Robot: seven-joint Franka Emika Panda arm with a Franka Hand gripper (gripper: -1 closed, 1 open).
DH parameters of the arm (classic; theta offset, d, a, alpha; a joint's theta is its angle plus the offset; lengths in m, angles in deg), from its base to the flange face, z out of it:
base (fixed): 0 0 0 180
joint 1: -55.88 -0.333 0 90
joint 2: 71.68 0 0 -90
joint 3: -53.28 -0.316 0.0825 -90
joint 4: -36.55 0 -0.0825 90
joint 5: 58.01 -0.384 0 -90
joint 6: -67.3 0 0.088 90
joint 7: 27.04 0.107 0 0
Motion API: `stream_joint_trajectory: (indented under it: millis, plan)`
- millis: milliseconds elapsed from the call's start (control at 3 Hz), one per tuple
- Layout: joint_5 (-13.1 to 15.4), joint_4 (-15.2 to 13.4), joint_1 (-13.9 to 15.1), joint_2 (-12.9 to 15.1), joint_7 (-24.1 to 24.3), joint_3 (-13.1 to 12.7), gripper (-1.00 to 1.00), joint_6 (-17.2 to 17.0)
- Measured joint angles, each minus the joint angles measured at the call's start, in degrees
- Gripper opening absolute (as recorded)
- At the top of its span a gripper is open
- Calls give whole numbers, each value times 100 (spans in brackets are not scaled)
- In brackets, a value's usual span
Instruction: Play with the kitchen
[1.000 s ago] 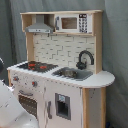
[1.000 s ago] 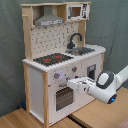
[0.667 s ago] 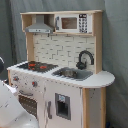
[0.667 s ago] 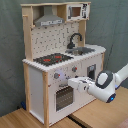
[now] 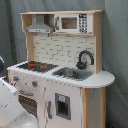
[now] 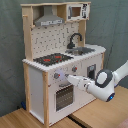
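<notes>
The toy kitchen [image 6: 37, 85] is white and light wood and shows in both exterior views. It has a black-red stovetop [image 6: 52, 59], a black faucet [image 6: 75, 39] over the sink [image 5: 72, 73], a grey hood [image 6: 49, 20] and a small microwave [image 5: 72, 22]. In the second exterior view my gripper [image 6: 70, 79] reaches in from the right. Its tip is at the knob panel [image 6: 57, 76], just above the windowed oven door [image 6: 63, 97]. In the first exterior view my white arm [image 5: 10, 107] covers the lower left in front of the oven.
The kitchen stands on a light wooden surface [image 6: 15, 120] with a seam running across it. A dark grey-green curtain [image 6: 10, 55] hangs behind. The white and blue wrist [image 6: 106, 82] of my arm sits to the right of the kitchen's front.
My arm has shifted only slightly in front of the oven. The gripper stays close to the knob panel, and nothing on the kitchen has visibly moved.
</notes>
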Motion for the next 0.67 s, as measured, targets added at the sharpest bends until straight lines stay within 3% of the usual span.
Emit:
stream_joint_trajectory:
  millis: [667]
  plan:
    - [219, -37, 246, -123, 1192, -47, 100, 72]
